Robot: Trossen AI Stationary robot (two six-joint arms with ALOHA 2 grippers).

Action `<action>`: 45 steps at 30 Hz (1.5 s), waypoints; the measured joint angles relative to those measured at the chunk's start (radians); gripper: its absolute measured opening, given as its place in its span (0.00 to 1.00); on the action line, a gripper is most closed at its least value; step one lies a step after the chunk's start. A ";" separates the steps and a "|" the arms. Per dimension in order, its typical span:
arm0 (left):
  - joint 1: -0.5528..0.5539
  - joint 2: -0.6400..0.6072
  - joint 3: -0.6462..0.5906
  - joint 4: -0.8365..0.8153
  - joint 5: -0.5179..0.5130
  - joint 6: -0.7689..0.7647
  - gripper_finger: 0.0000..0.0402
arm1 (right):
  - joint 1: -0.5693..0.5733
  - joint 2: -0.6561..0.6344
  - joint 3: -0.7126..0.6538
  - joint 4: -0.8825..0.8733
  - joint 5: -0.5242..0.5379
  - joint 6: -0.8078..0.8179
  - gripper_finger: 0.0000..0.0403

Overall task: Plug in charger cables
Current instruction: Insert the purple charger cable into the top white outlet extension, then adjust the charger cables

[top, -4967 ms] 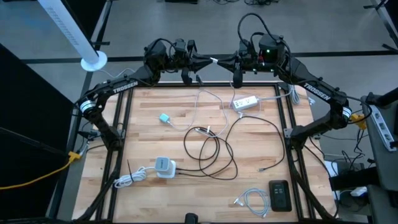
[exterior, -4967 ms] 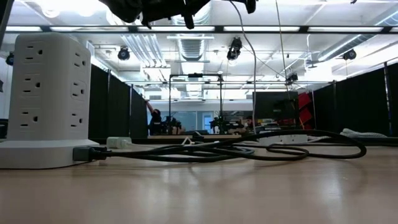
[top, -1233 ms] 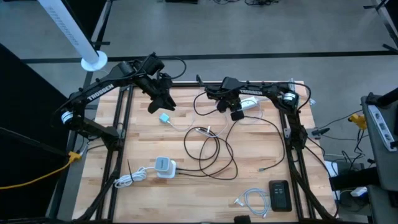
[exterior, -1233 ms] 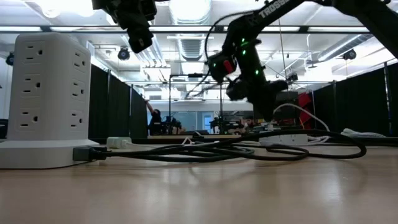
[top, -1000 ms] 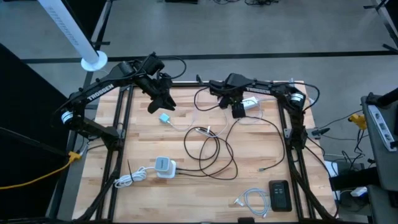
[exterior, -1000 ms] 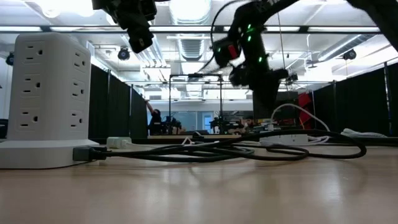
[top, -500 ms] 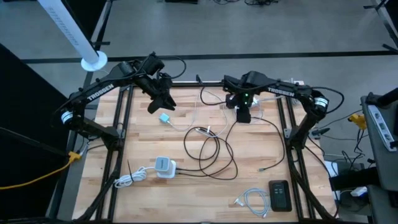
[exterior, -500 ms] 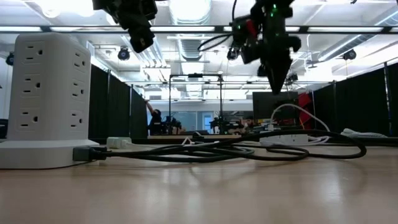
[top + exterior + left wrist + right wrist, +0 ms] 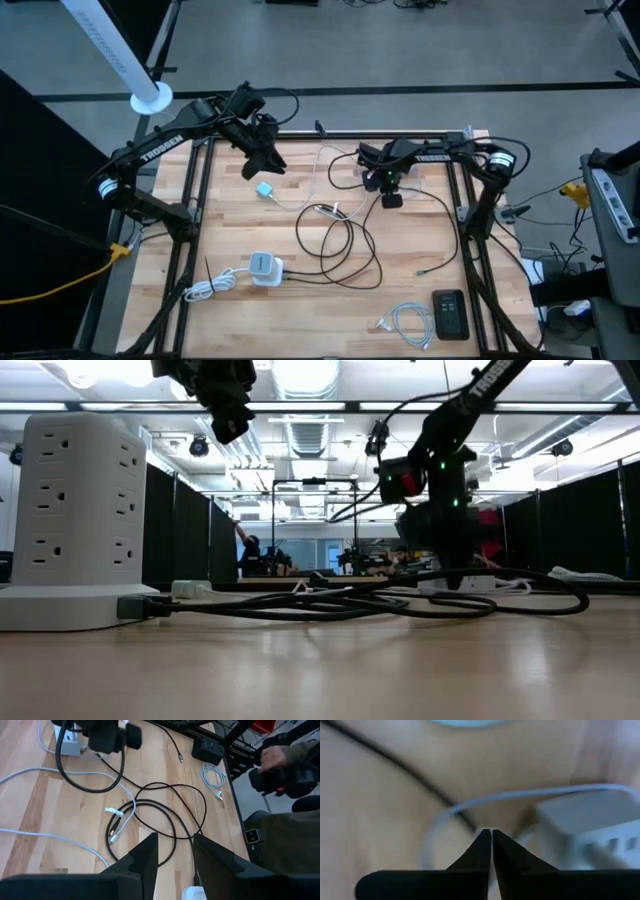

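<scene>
A long black charger cable (image 9: 345, 245) lies looped on the middle of the wooden table. A thin white cable (image 9: 325, 170) runs from a small teal plug (image 9: 264, 189) toward the white power strip (image 9: 580, 830), which is mostly hidden under my right arm in the high view. My right gripper (image 9: 392, 198) is shut and points down, low over the table beside that strip (image 9: 462, 582). My left gripper (image 9: 265, 163) hangs open well above the table, just beyond the teal plug, with nothing between its fingers (image 9: 150, 851). My right gripper's shut fingertips (image 9: 485, 837) point down right beside a bend of the white cable (image 9: 470, 802), next to the power strip. Whether they touch the cable or the table, I cannot tell.
A white tower of sockets (image 9: 263, 267) with a short white cord stands near the front left. A coiled white cable (image 9: 405, 320) and a black device (image 9: 449, 313) lie at the front right. A person's hands (image 9: 280, 762) show beyond the table in the left wrist view.
My right gripper has come in from high above the table's far edge and tipped to point down, then dropped low beside the power strip. The thin white cable that hung from my grippers now lies on the table; the other cables lie as before.
</scene>
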 joint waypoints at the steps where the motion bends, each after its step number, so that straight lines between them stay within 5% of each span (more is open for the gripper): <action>1: 0.000 0.000 0.000 0.009 0.000 -0.009 0.27 | -0.008 0.007 -0.003 0.020 0.028 -0.022 0.00; 6: 0.000 0.000 0.000 0.059 0.000 -0.059 0.27 | -0.054 0.026 0.037 0.062 0.142 -0.048 0.00; 15: 0.000 0.000 0.000 0.071 0.000 -0.079 0.27 | -0.083 0.003 0.168 0.008 0.158 0.019 0.00; 25: 0.000 0.000 -0.003 0.000 0.002 0.050 0.27 | 0.023 -0.119 0.227 -0.142 -0.235 0.265 0.00; 36: 0.000 -0.001 -0.159 -0.001 0.002 0.171 0.27 | 0.264 -0.072 0.210 0.077 -0.234 0.497 0.00; 45: 0.000 -0.001 -0.411 0.173 0.004 0.056 0.27 | 0.282 0.042 0.171 0.010 -0.222 0.284 0.00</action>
